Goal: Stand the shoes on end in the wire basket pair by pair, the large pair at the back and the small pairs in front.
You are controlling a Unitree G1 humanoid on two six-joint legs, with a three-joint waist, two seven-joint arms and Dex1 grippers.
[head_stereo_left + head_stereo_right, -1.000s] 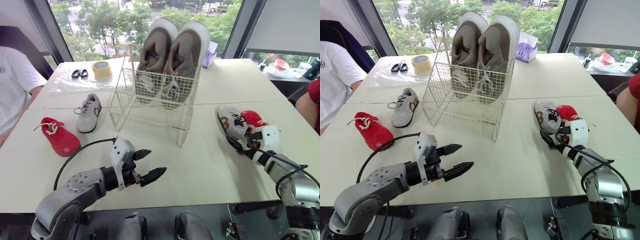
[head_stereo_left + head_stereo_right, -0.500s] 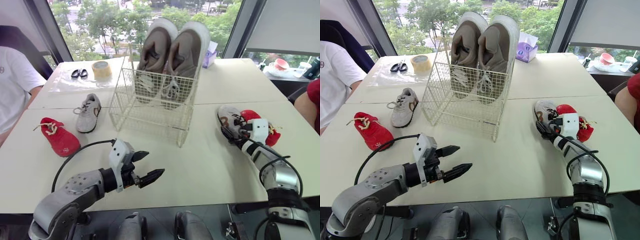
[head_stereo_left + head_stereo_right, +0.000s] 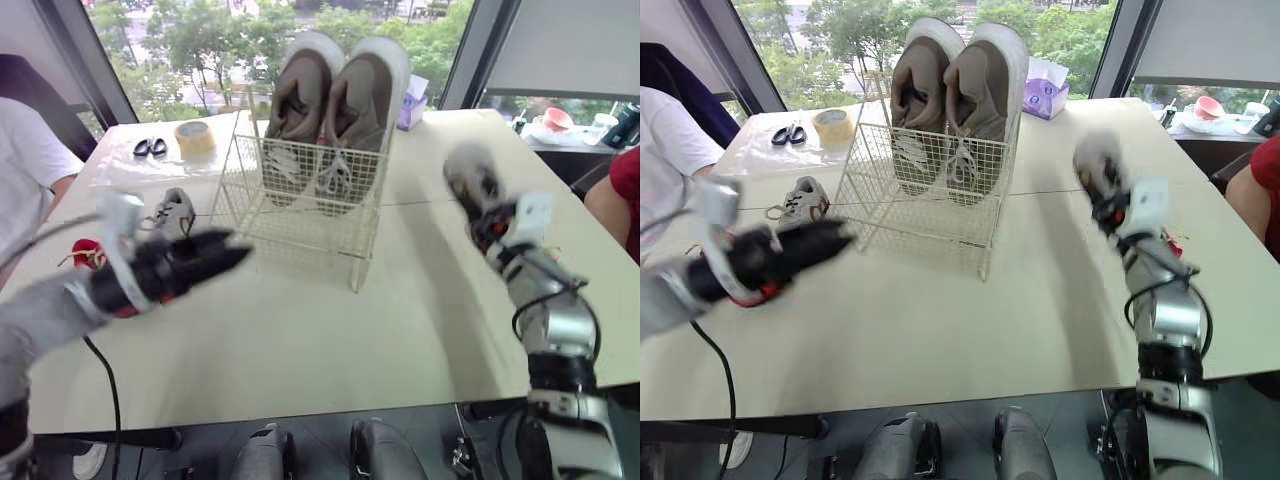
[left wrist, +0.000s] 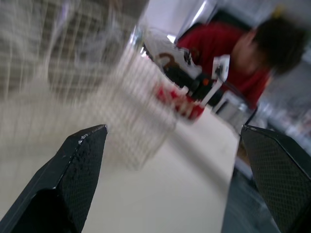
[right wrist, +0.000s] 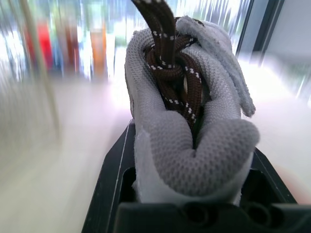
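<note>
A white wire basket (image 3: 300, 215) stands mid-table with the large brown pair (image 3: 340, 100) on end at its back. My right gripper (image 3: 487, 225) is shut on a small grey shoe (image 3: 468, 175) with brown laces (image 5: 170, 63) and holds it in the air to the right of the basket. The matching grey shoe (image 3: 175, 208) lies on the table left of the basket. A small red shoe (image 3: 82, 250) peeks out behind my left arm, and another red shoe (image 4: 182, 97) lies on the right. My left gripper (image 3: 225, 255) hovers open and empty, front left of the basket.
Scissors (image 3: 150, 147) and a tape roll (image 3: 195, 138) lie at the far left of the table, and a tissue pack (image 3: 410, 105) sits behind the basket. A person in white (image 3: 25, 170) sits at the left and a person in red (image 3: 615, 195) at the right.
My right gripper has closed on the grey shoe and lifted it off the table, away from the red shoe. My left arm has swung up and to the left.
</note>
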